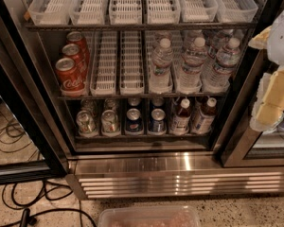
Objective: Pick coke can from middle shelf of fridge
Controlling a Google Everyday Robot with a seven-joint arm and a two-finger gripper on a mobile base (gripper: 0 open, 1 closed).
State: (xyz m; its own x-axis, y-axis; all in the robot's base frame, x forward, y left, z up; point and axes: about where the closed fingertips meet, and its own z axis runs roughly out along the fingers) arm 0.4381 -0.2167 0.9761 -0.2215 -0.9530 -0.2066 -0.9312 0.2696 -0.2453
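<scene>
Here, glossy red coke can (pixel 70 75), blocky gripper (pixel 273 103) at right.

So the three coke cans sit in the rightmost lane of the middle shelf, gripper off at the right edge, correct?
No. The camera view shows the coke cans in the leftmost lane of the middle shelf; water bottles fill the right lanes. The gripper is at the right edge.

The coke can (pixel 68 74) sits leftmost on the middle shelf (pixel 132 96), water bottles (pixel 194 60) rightward, the tool (pixel 273 103) farther right.
</scene>
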